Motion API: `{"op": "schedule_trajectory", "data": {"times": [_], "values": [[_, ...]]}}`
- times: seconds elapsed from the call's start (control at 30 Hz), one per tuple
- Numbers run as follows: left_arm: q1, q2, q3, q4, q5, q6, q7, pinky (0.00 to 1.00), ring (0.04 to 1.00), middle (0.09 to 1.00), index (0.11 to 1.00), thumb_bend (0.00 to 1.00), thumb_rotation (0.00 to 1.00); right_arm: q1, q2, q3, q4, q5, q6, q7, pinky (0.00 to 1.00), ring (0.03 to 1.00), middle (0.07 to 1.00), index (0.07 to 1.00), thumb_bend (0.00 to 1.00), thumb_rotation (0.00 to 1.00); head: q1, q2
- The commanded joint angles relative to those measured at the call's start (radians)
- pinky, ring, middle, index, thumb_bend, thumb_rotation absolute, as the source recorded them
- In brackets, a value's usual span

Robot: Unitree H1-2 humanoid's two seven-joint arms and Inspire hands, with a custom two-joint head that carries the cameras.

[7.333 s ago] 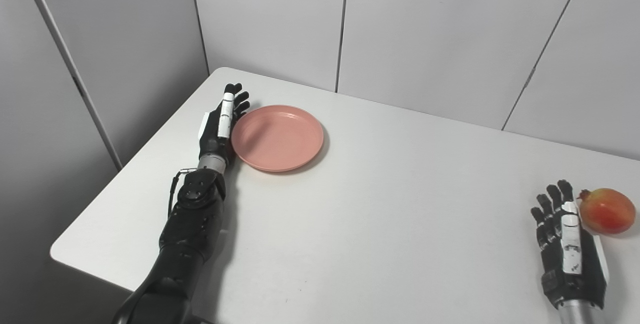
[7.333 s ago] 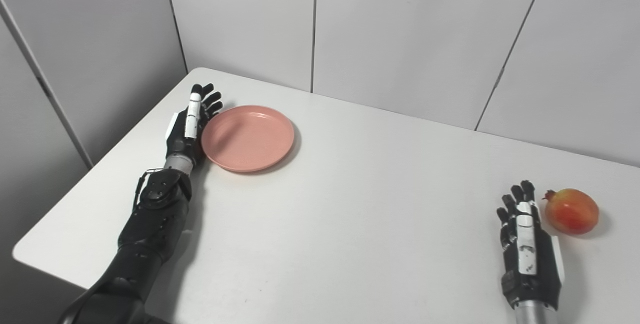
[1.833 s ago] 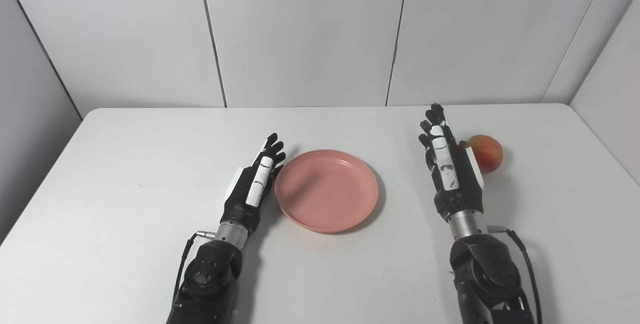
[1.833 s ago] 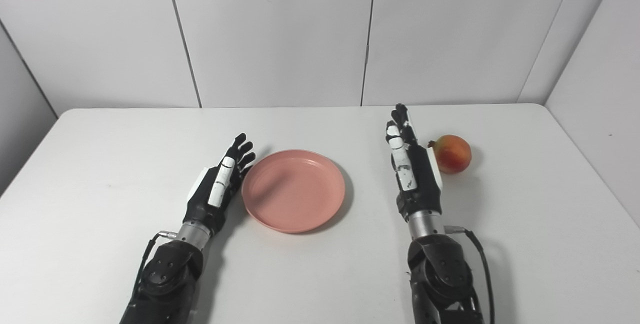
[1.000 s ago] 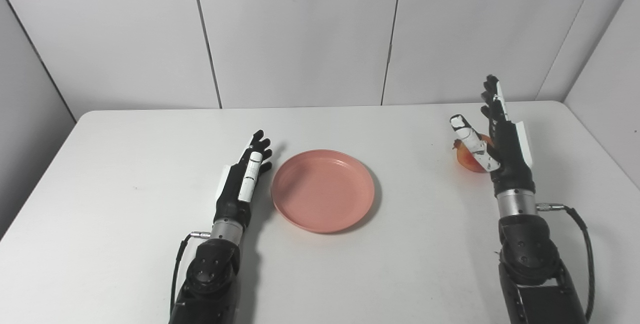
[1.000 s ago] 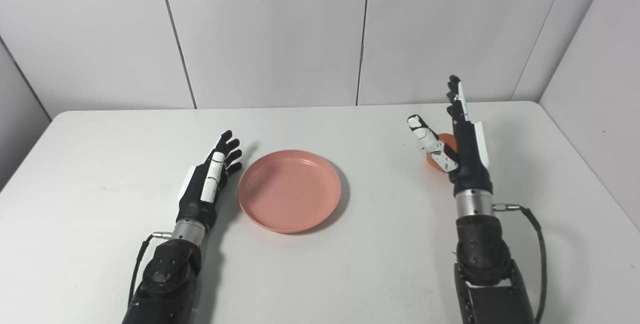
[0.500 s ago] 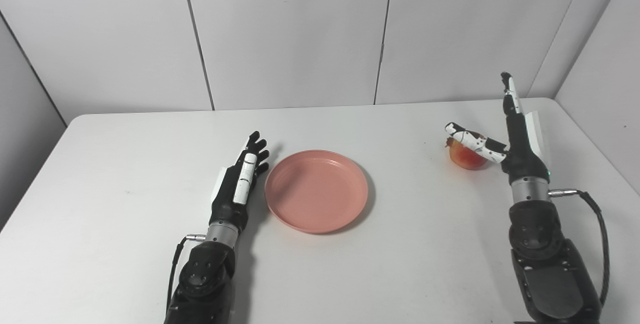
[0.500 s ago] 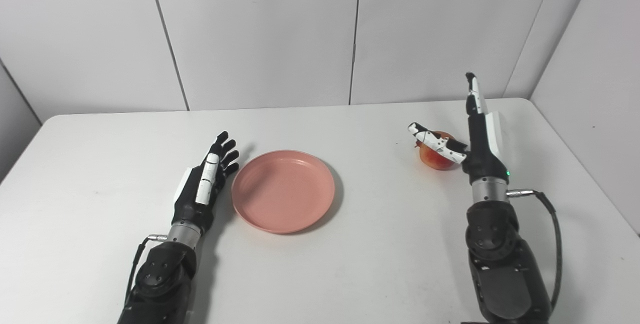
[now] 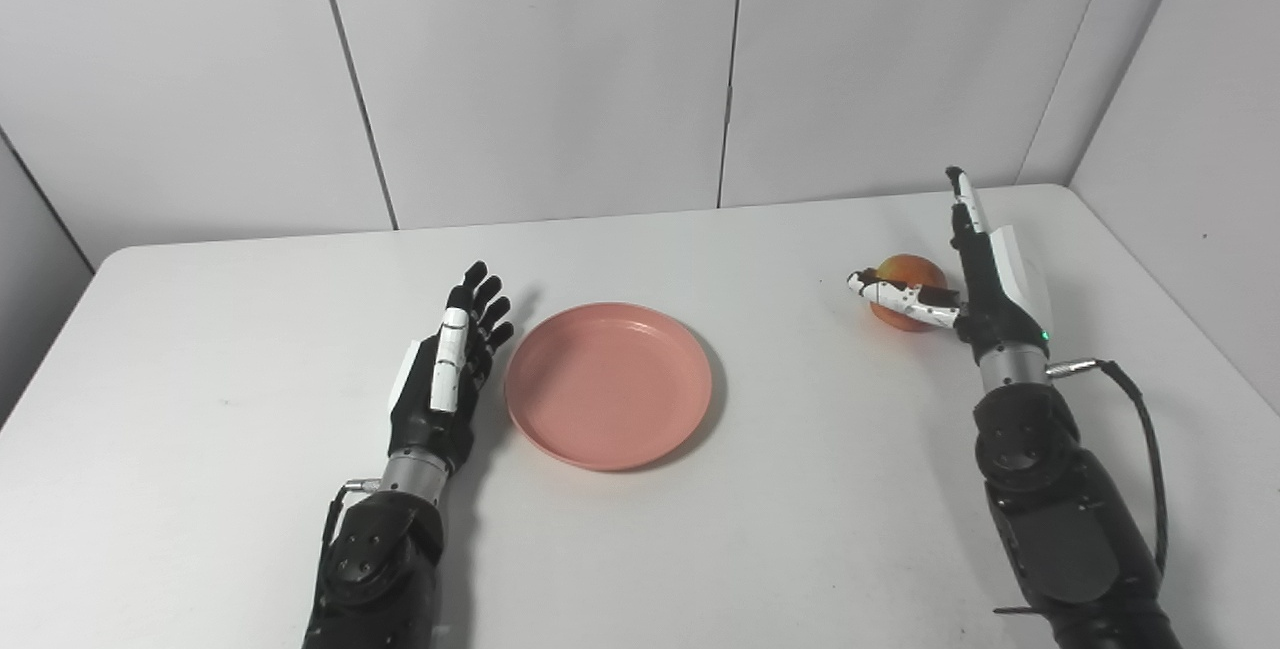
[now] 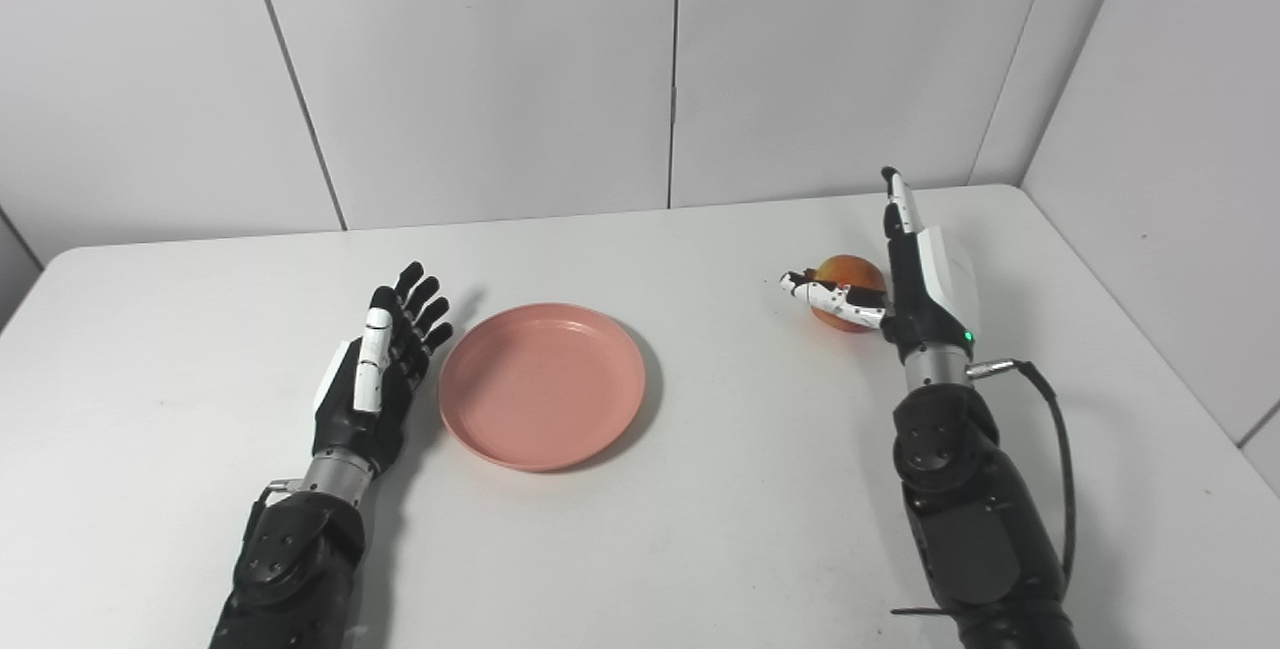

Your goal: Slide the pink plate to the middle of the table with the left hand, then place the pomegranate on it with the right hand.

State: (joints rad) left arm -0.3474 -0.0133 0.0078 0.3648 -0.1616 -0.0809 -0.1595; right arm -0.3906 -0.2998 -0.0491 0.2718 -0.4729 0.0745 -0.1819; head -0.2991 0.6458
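While the pink plate (image 9: 608, 385) lies flat near the middle of the white table (image 9: 200, 349), the left hand (image 9: 445, 377) rests just beside the plate's left rim, edge-on to the table with its fingers (image 9: 485, 294) straight, a little apart and pointing toward the far wall. It holds nothing, and from either view I cannot tell whether it touches the rim or stands a hair apart from it.

The pomegranate (image 9: 905, 276) sits on the table well to the right of the plate, near the far right corner. The right hand (image 9: 978, 274) is open around it: the fingers (image 10: 897, 199) stand nearly upright along the fruit's right side, and the thumb (image 9: 900, 294) reaches out leftward across its near side. The hand brackets the fruit but has not closed on it; whether the thumb actually presses the skin is not clear. The fruit appears to be resting on the table surface.

A black cable (image 9: 1140, 429) loops out from the right wrist. Grey wall panels (image 9: 540, 69) stand behind the table.
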Motion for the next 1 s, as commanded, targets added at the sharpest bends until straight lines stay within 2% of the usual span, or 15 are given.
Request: {"op": "schedule_trajectory", "data": {"times": [0.0, 0.17, 0.43, 0.67, 0.97], "values": [[-0.017, 0.013, 0.001, -0.007, -0.006, -0.030, -0.019, 0.95, 0.973, 0.988, 0.983, 0.57, 1.00, -0.064, -0.032, 0.003, -0.010, -0.013, 0.028, -0.003, 0.82, 0.931, 0.972, 0.980, 0.92, 0.36, 0.005, 0.000], [-0.016, 0.014, 0.003, -0.008, -0.008, -0.030, -0.025, 0.96, 0.978, 0.993, 0.987, 0.57, 1.00, -0.079, -0.041, 0.016, 0.027, -0.008, 0.023, -0.006, 0.84, 0.940, 0.973, 0.981, 0.93, 0.34, 0.005, 0.003], [-0.013, 0.021, 0.001, -0.011, -0.009, -0.034, -0.032, 0.96, 0.981, 0.995, 0.988, 0.58, 1.00, -0.109, -0.045, 0.027, 0.116, 0.007, 0.004, -0.017, 0.76, 0.894, 0.956, 0.972, 0.94, 0.32, 0.008, 0.010], [-0.008, 0.019, 0.000, -0.023, -0.015, -0.026, -0.033, 0.96, 0.980, 0.995, 0.988, 0.57, 1.00, -0.126, -0.047, 0.051, 0.185, 0.009, -0.018, -0.030, 0.78, 0.886, 0.928, 0.939, 0.93, 0.22, 0.010, 0.011], [-0.007, 0.016, -0.001, -0.026, -0.013, -0.022, -0.028, 0.96, 0.977, 0.992, 0.984, 0.56, 1.00, -0.129, -0.048, 0.069, 0.214, 0.018, 0.026, -0.022, 0.78, 0.880, 0.912, 0.911, 0.90, 0.13, 0.012, 0.014]]}}
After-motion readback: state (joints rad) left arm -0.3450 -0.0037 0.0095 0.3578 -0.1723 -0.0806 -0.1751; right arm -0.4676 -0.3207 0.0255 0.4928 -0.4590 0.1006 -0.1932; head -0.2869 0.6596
